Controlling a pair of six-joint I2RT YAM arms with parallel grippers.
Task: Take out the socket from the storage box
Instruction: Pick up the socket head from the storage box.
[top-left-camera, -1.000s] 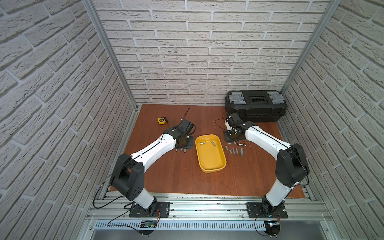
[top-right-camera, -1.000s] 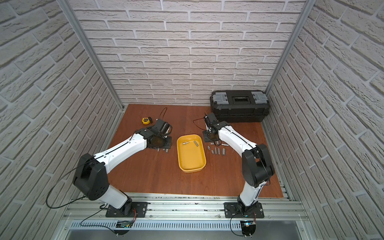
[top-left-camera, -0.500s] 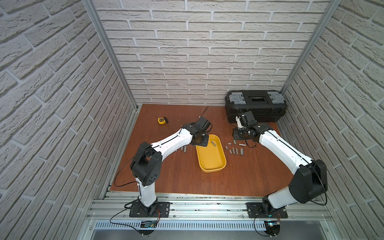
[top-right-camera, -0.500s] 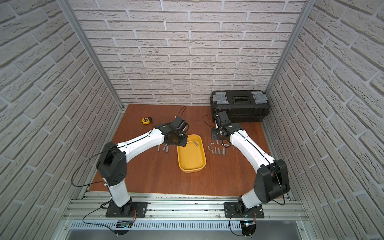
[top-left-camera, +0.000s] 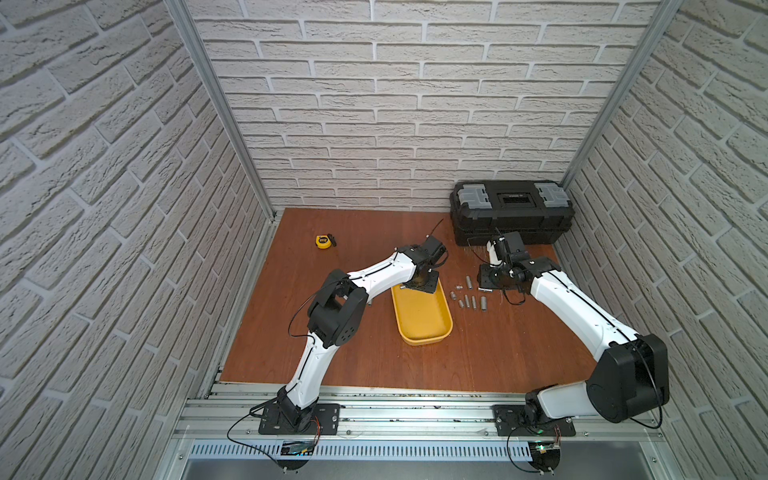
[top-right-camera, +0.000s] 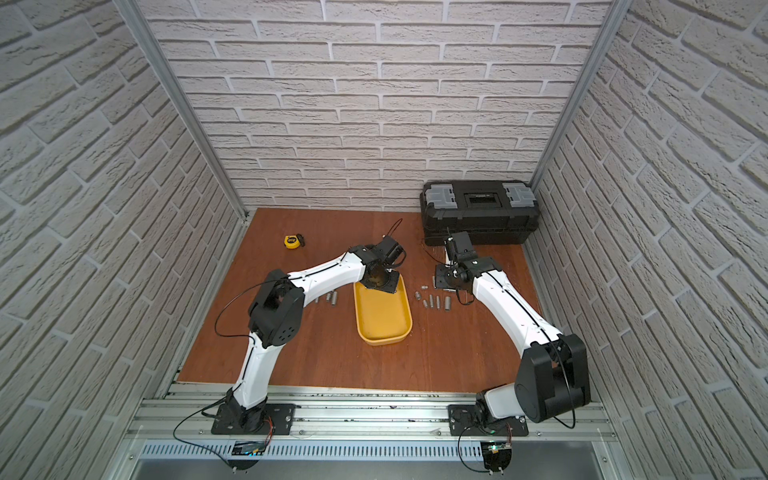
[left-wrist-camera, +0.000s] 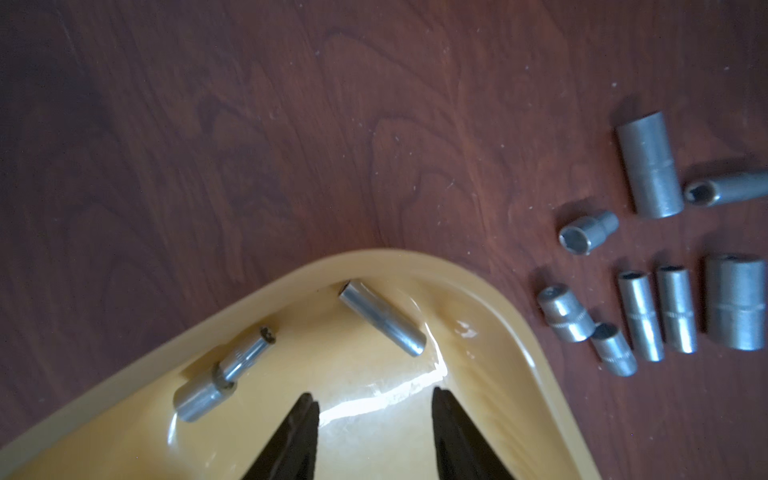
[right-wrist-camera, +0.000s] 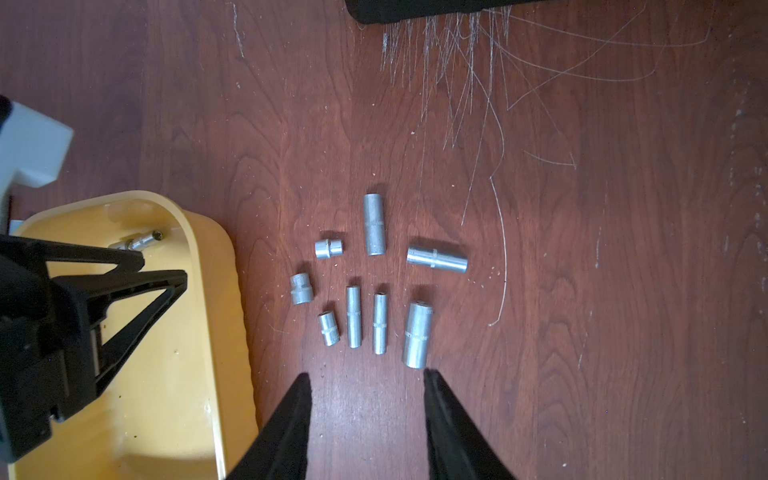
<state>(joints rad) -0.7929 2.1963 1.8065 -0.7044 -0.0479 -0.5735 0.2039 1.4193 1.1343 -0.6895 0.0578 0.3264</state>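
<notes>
The yellow storage box (top-left-camera: 423, 322) lies mid-table in both top views (top-right-camera: 384, 318). In the left wrist view two silver sockets lie at its far rounded end (left-wrist-camera: 415, 255): a slim one (left-wrist-camera: 382, 318) and a stepped one (left-wrist-camera: 222, 378). My left gripper (left-wrist-camera: 374, 397) hangs open over the box floor just short of them, with nothing between its fingers. My right gripper (right-wrist-camera: 365, 374) is open above bare table, close to a group of loose sockets (right-wrist-camera: 353, 316) right of the box. The right wrist view shows one boxed socket (right-wrist-camera: 143, 241) beyond the left gripper's fingers (right-wrist-camera: 137, 291).
A black toolbox (top-left-camera: 513, 216) stands at the back right. Thin pale scratches mark the table in front of it. A yellow tape measure (top-left-camera: 324, 241) lies at the back left. A few more sockets (top-right-camera: 330, 297) lie left of the box.
My left arm has swung right, from the table left of the box to over the box's far end. My right gripper has shifted slightly right and nearer.
</notes>
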